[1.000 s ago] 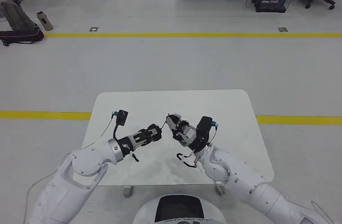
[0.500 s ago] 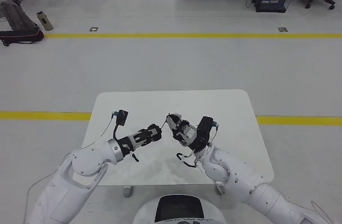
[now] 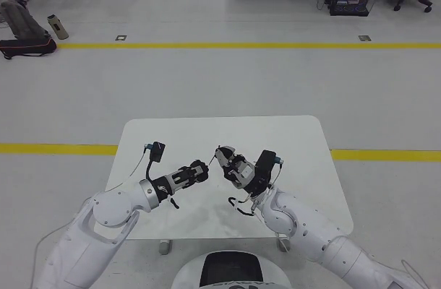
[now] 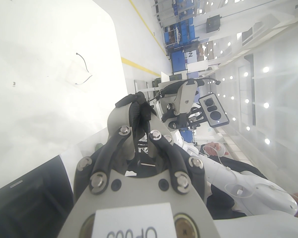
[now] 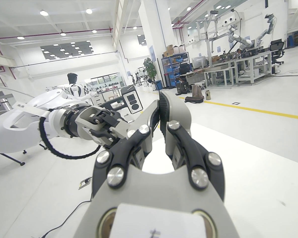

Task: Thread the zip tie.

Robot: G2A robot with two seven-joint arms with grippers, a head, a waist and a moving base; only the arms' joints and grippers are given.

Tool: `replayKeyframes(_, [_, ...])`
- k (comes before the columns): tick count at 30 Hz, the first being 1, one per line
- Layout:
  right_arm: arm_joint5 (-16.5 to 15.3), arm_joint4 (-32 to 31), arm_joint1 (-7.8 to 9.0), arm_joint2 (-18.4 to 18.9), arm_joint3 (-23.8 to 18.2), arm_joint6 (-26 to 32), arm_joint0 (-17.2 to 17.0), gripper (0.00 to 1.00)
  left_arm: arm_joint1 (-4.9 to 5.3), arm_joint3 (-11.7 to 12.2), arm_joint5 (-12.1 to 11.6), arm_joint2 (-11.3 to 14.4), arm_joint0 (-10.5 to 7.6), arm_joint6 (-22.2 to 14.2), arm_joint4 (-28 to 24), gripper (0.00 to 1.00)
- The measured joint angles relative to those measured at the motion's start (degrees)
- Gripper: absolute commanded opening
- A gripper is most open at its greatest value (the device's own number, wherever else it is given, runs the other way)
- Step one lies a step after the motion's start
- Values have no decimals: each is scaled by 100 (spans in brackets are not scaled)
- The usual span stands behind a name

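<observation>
Two claws, nearly tip to tip above the bench [image 3: 293, 137].
Left claw [image 4: 139, 100], right claw [image 5: 160, 102] pinched shut, contents unclear; alignment step, seemingly; next needs fine tail-into-head feed.

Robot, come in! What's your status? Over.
Status: left gripper shut, right gripper shut, tips nearly meeting above table. Thin strand at right tip, likely the zip tie. Nothing blocking.

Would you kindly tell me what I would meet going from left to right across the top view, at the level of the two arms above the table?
Left arm's wrist camera → left claw → right claw → right arm's wrist camera.
</observation>
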Motion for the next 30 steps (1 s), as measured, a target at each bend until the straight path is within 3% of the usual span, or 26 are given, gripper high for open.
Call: replayKeyframes(30, [0,-65,-21,-56,107,154,77,0,0,0,0,0,0,0,0,0])
